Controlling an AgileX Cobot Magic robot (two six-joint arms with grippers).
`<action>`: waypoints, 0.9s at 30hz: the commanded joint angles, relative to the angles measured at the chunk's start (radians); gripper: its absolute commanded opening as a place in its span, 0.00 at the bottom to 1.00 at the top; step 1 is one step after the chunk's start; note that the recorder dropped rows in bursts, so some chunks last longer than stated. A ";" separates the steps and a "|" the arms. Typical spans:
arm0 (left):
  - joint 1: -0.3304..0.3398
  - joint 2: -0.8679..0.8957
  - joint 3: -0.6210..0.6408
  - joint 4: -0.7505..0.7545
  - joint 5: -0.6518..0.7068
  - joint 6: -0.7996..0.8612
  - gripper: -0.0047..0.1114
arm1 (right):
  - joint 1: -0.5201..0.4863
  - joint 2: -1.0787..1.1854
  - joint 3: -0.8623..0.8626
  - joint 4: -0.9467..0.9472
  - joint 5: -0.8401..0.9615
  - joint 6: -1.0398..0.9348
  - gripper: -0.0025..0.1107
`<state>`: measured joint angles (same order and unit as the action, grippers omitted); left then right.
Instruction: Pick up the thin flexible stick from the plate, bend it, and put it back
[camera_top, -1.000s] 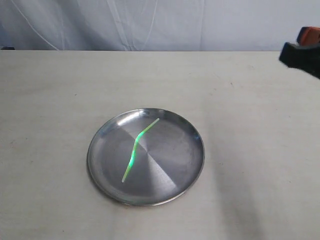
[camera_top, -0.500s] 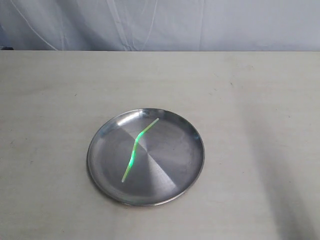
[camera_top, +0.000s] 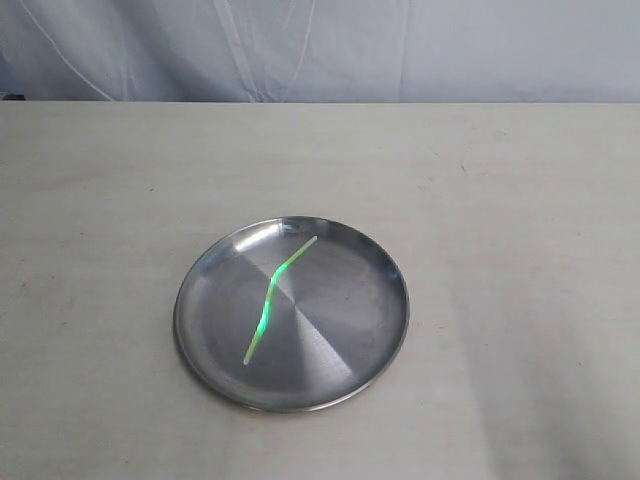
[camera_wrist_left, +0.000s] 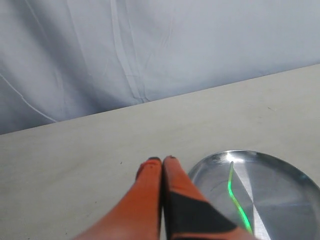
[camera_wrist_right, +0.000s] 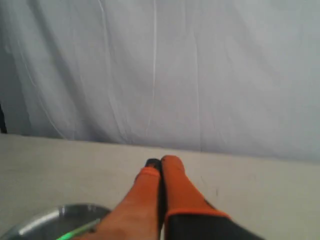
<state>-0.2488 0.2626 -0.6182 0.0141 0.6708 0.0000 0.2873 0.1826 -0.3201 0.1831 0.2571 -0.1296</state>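
The thin lime-green stick (camera_top: 277, 295) lies kinked on the round steel plate (camera_top: 350, 330), glowing green, near the middle of the table in the exterior view. Neither gripper shows in that view. In the left wrist view my left gripper (camera_wrist_left: 162, 161) is shut with nothing between its orange fingers, held beside the plate (camera_wrist_left: 295, 200), where the stick (camera_wrist_left: 235, 195) rests. In the right wrist view my right gripper (camera_wrist_right: 161, 163) is also shut and empty, above the table, with the plate's rim (camera_wrist_right: 40, 222) and a bit of the stick (camera_wrist_right: 75, 232) at the frame's lower corner.
A beige table (camera_top: 520, 200) carries the plate. A pale grey curtain (camera_top: 320, 50) hangs along the table's far edge.
The right gripper, seen at the exterior view's right edge one second ago, has drawn out of that view. Plate and stick have not moved.
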 joint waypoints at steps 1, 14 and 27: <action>0.000 -0.006 0.003 0.004 -0.009 0.000 0.04 | -0.070 -0.028 0.043 -0.155 0.075 0.194 0.01; 0.000 -0.006 0.003 0.004 -0.009 0.000 0.04 | -0.257 -0.166 0.200 -0.177 0.140 0.187 0.01; 0.000 -0.006 0.003 0.004 -0.009 0.000 0.04 | -0.257 -0.183 0.320 -0.175 0.090 0.187 0.01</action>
<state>-0.2488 0.2626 -0.6182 0.0159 0.6708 0.0000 0.0354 0.0065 -0.0054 0.0000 0.3859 0.0601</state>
